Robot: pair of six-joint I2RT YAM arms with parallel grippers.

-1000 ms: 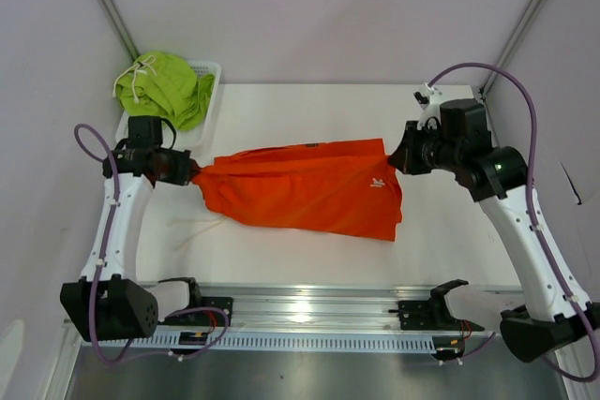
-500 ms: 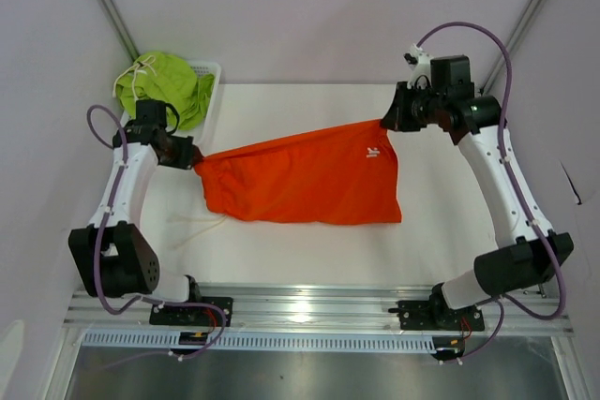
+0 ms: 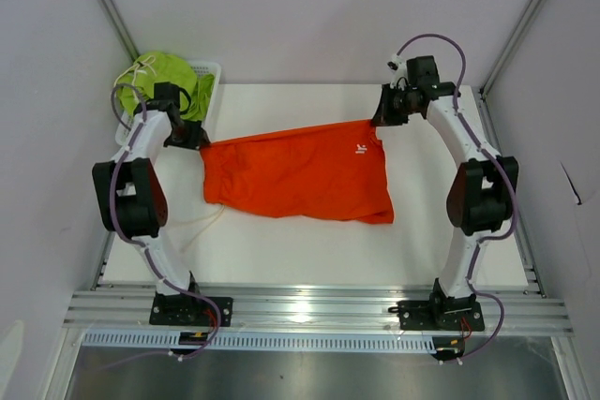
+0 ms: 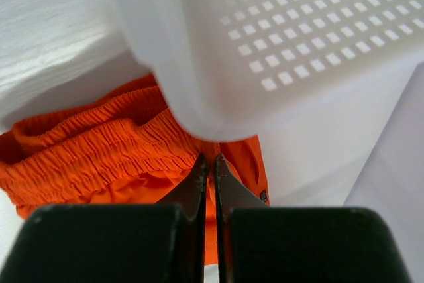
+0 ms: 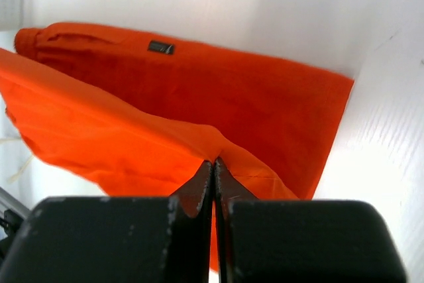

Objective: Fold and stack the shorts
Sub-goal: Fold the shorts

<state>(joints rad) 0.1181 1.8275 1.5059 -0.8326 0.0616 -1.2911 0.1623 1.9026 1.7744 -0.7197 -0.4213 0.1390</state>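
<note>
The table is carrying the whole job. The orange shorts are lying stretched between the two grippers, with the far edge drawn taut and the rest spreading over the surface toward the arm bases. The biggest risk is sitting in that stretch. If the arms pull apart any more, the thin fabric is likely to slip out of one pinch, and the cloth would be collapsing into a heap and undoing the flattening.

The white basket is looming directly above and just beyond the left gripper. It is close enough that a push outward could knock or shove it; I cannot tell whether they are touching. The green shorts are sitting heaped in it, behind that gripper, and a bump could tip them out.

The left gripper is pinching shut on the gathered waistband, its jaws almost meeting on only a thin bite of cloth. The right gripper is likewise clamping a small ridge of fabric at the opposite corner, and the rest of the garment is spreading away beyond its tips. Such shallow bites are leaving little margin.

A white drawstring is trailing on the table well away from the left gripper, toward that arm's base, and it could get trapped inside a fold. The small white logo is lying just beside the right gripper.
</note>
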